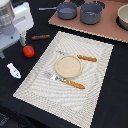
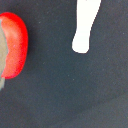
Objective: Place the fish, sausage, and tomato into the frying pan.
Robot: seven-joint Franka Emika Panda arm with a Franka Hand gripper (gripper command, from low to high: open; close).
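You see the tomato (image 1: pixel 28 51), a round bright red ball, on the black counter (image 1: pixel 112 95) just below the arm, at the exterior view's left. The white fish (image 1: pixel 14 70) with forked tail lies nearer the camera; the dark reddish-brown sausage (image 1: pixel 40 37) lies beside the placemat (image 1: pixel 95 80). The frying pan (image 1: pixel 66 10) sits on the brown board (image 1: pixel 107 31). In the wrist view, the tomato (image 2: pixel 14 45) and fish (image 2: pixel 85 27) are cropped. The jaws are wide open.
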